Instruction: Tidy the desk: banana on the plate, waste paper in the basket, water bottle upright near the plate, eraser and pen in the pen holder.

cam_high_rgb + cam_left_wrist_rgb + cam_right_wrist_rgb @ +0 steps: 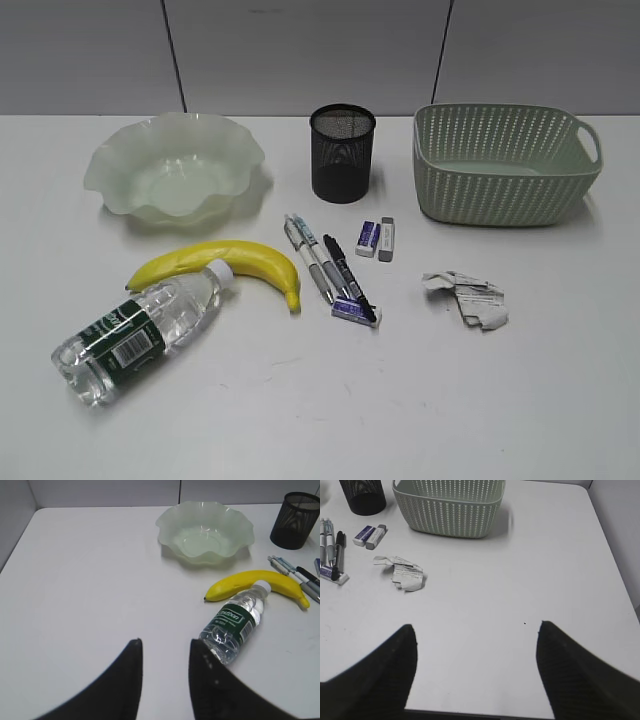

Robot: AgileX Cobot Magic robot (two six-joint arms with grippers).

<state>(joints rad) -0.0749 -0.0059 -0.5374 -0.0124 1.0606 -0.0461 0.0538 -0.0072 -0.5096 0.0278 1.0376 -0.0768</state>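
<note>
Black left tool (165, 675) narrow, empty, above bench (90, 580); bottle (232, 625) lying just ahead-right, banana (257, 582) beyond. Right tool (476, 672) wide, empty; paper (402, 572) ahead-left, basket (450, 507) beyond.

In the left wrist view the pen holder (296, 520) is cut by the right edge, as are the pens (295, 577). In the right wrist view the basket (451, 507) and pen holder (364, 496) lose their tops to the frame. The print on the paper (468, 298) is too small to read.
</note>
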